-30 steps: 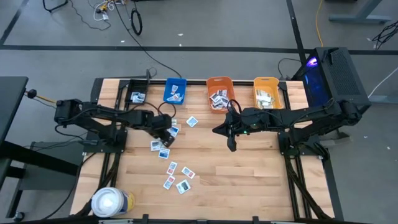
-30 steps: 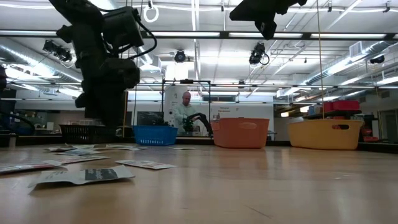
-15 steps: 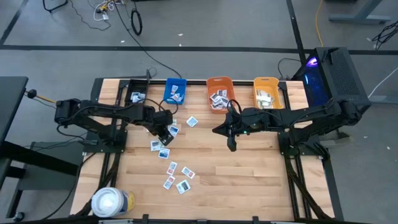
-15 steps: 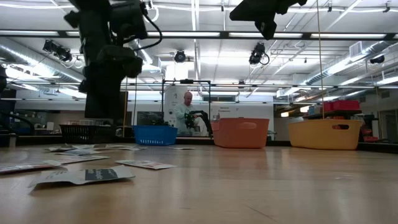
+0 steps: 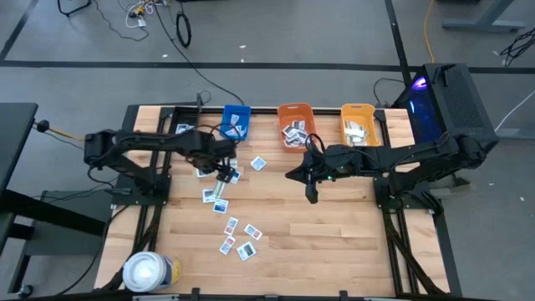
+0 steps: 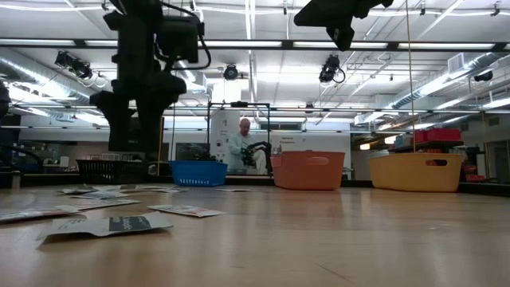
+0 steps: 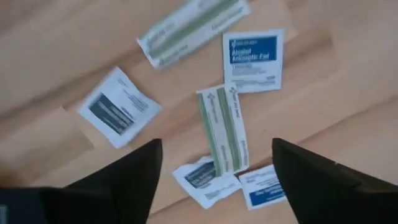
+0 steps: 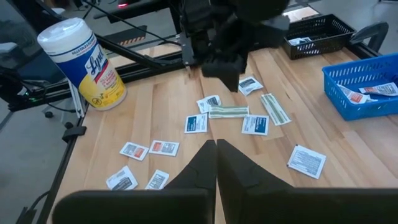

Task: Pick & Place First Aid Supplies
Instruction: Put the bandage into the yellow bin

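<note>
The left tool (image 5: 222,173) hangs open and empty above scattered first aid packets (image 7: 252,52) left of centre in the overhead frame, beside a greenish strip (image 7: 224,129). The right tool (image 5: 311,194) waits closed at frame centre. More packets (image 5: 236,237) lie lower on the wooden surface (image 5: 334,242).

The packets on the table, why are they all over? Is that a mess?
Sort of. Many packets lie scattered at odd angles on the table, some overlapping under the open left gripper, instead of in the blue bin, orange bin or yellow bin. Nothing looks torn or spilled.
</note>
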